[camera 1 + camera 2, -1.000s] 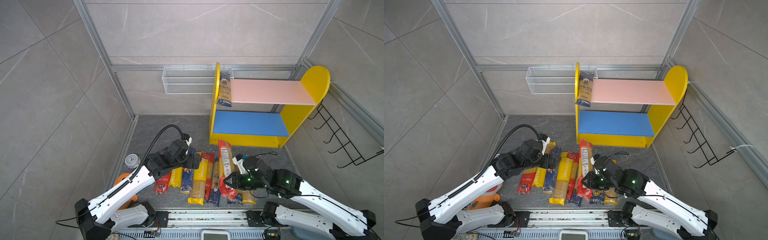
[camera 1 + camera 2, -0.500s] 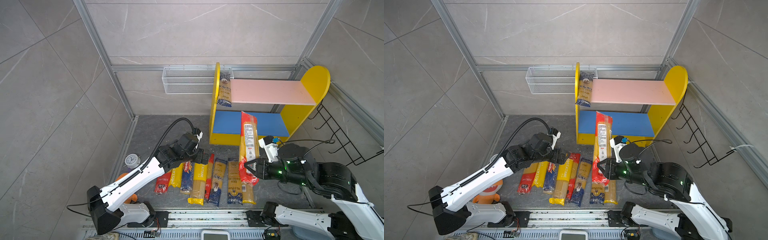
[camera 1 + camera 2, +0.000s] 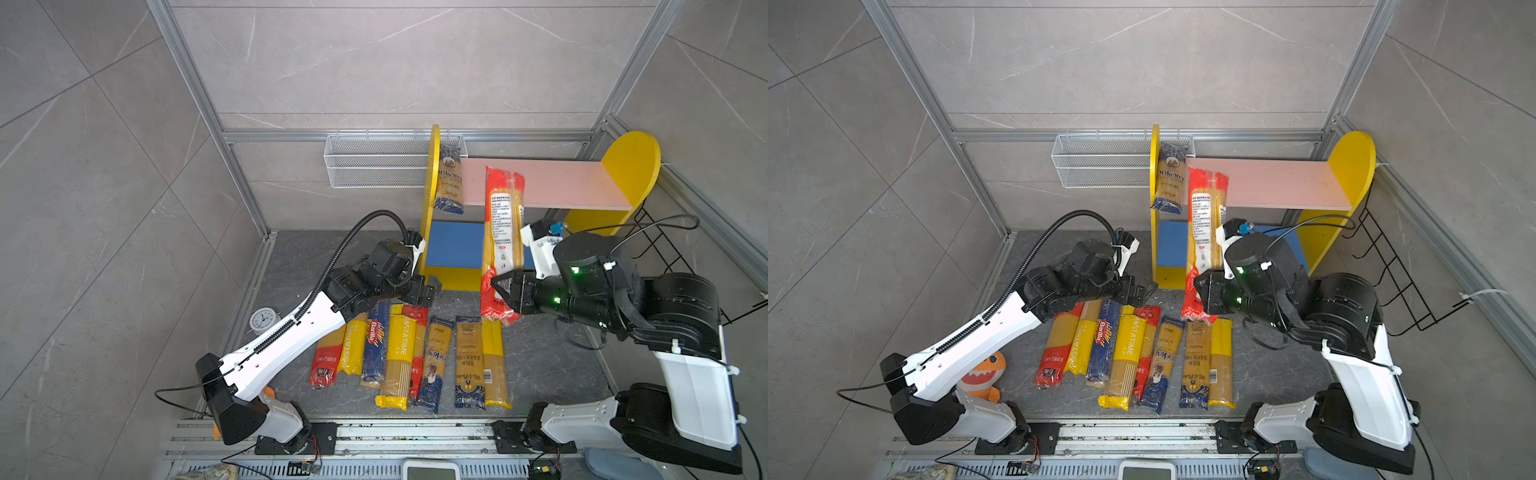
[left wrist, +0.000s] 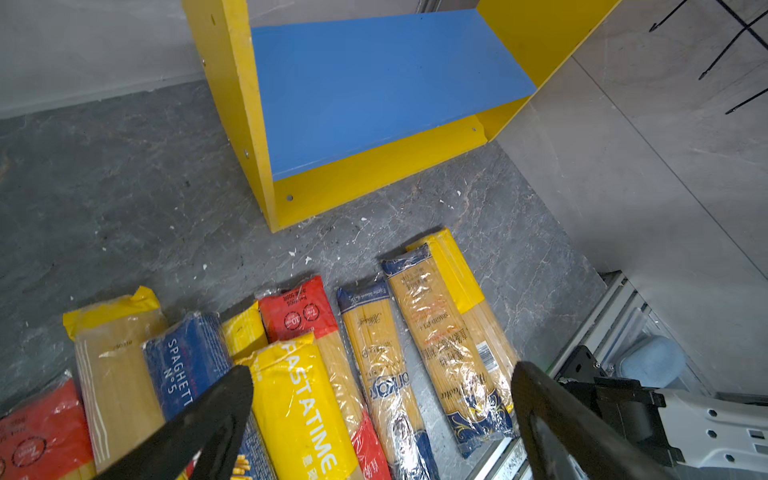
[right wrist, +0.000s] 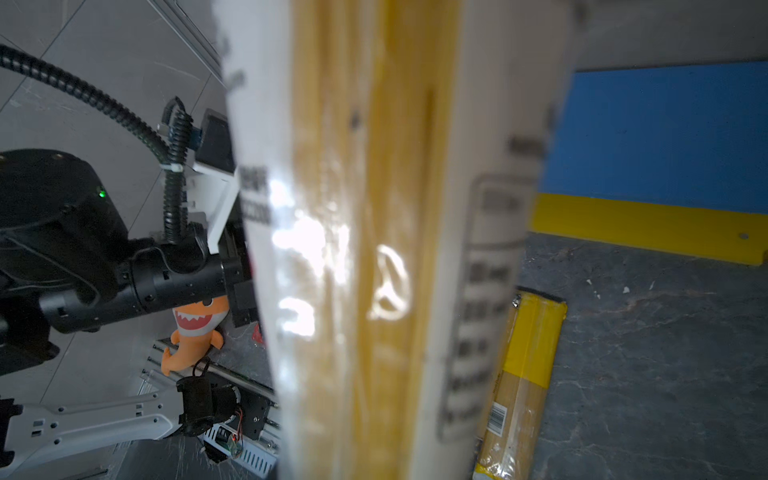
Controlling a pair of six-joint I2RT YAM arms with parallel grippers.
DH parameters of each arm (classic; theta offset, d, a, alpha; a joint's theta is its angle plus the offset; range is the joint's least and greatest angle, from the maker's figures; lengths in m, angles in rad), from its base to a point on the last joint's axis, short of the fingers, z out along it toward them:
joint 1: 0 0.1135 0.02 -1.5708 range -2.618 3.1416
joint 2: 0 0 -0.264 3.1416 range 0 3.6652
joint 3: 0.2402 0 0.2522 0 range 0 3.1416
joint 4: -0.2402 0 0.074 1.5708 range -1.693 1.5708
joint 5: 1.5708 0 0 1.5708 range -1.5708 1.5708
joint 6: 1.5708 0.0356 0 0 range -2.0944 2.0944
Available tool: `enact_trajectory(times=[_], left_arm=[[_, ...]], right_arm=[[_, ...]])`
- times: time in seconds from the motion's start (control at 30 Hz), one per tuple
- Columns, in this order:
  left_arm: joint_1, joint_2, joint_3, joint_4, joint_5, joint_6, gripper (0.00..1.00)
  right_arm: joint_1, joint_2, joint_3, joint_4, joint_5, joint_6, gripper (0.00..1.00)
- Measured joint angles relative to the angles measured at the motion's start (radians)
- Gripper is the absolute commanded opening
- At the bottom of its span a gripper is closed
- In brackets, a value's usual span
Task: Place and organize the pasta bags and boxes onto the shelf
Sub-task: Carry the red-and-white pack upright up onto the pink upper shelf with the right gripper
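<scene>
**While one pack rides up, eight wait on the floor**

Since only one dark blue-ended pack (image 3: 449, 183) lies on the shelf (image 3: 631, 166), you are near the start of the job. That pack sits on the pink board (image 3: 573, 187), right beside the yellow side, and its near end pokes out past the front edge. The blue board (image 4: 374, 83) has nothing on it. Eight more packs lie side by side in a row of packs (image 3: 415, 357) on the floor, so most of the work is left to do.

Your right gripper (image 3: 498, 291) is squeezed tight on the low red end of the red-ended pack (image 3: 500, 216). The pack stands up tall above that gripper. Its top end shows in front of the pink board, but I cannot tell if it touches the board. The right arm is bent, and its gripper points across toward your other arm.

Your left gripper (image 4: 382, 374) has its jaws wide apart and holds nothing. It hangs high above the far ends of the row, with the blue and yellow packs right under it. The blue board lies a little way beyond it.
</scene>
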Motion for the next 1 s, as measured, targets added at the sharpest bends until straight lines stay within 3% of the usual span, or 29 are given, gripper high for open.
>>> enact_trajectory(times=[0.17,0.3,0.43,0.73,1.0], left_arm=[[0.002,0.046,0.069,-0.013,0.002,0.051,1.0],[0.02,0.054,0.089,-0.024,0.013,0.08,1.0],[0.06,0.053,0.091,-0.038,0.021,0.097,1.0],[0.163,0.052,0.097,-0.062,0.051,0.111,1.0],[0.217,0.065,0.17,-0.08,0.078,0.124,1.0]], right_arm=[[-0.17,0.147,0.278,-0.022,-0.063,-0.082,0.0],[-0.322,0.223,0.341,-0.024,-0.164,-0.114,0.0],[-0.404,0.331,0.426,-0.024,-0.246,-0.16,0.0],[-0.528,0.43,0.451,0.09,-0.33,-0.283,0.0],[-0.626,0.503,0.476,0.244,-0.396,-0.316,0.0]])
